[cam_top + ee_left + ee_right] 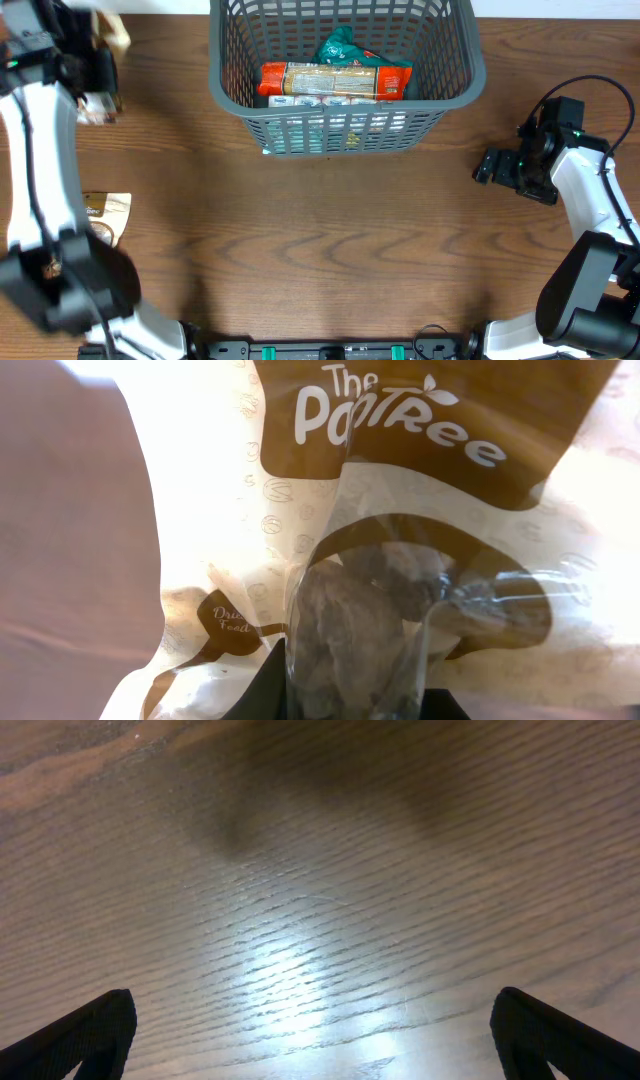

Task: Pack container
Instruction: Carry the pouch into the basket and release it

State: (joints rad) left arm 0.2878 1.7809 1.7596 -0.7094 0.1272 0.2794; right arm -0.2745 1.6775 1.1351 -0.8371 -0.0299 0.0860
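The dark grey lattice container (300, 135) stands at the back centre. It holds an orange packet (335, 79), a green packet (338, 47) and white packets beneath them. My left gripper (98, 80) is at the far back left, left of the container, shut on a cream and brown snack packet (114, 36). In the left wrist view that packet (420, 510) fills the frame, its clear window pinched between the jaws (360, 695). My right gripper (488, 166) is open and empty, right of the container, above bare wood (320, 1040).
Another cream and brown packet (108, 213) lies on the wooden table (330, 250) at the left, partly under my left arm. My right arm's cable loops near the right edge.
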